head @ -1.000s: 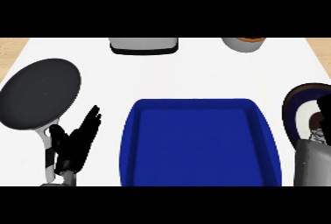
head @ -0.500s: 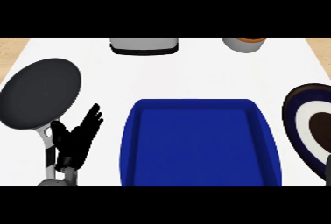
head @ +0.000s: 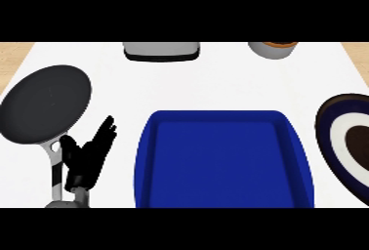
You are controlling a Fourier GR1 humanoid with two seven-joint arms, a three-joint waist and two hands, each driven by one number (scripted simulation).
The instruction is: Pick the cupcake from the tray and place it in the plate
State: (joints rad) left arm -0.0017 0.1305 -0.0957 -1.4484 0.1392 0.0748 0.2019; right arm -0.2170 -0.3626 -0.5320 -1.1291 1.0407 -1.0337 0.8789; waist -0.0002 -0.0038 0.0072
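White counter point(head: 216, 78) holds a deep-blue tray point(head: 223, 161) mid-frame and ringed blue plate point(head: 328, 132) at right; left hand point(head: 85, 160) rests lower left, fingers straight.

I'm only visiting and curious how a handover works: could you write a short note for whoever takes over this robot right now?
Left hand: open, fingers up, resting at the lower left by the frying pan handle, holding nothing.
Right hand: not in view.
Tray: in the middle of the counter; no cupcake shows in it.
Plate: at the right edge, partly cut off; no cupcake can be made out on the part that shows.
Done: the cupcake appears to be out of the tray.
Left: find the cupcake and confirm that it sits on the plate.
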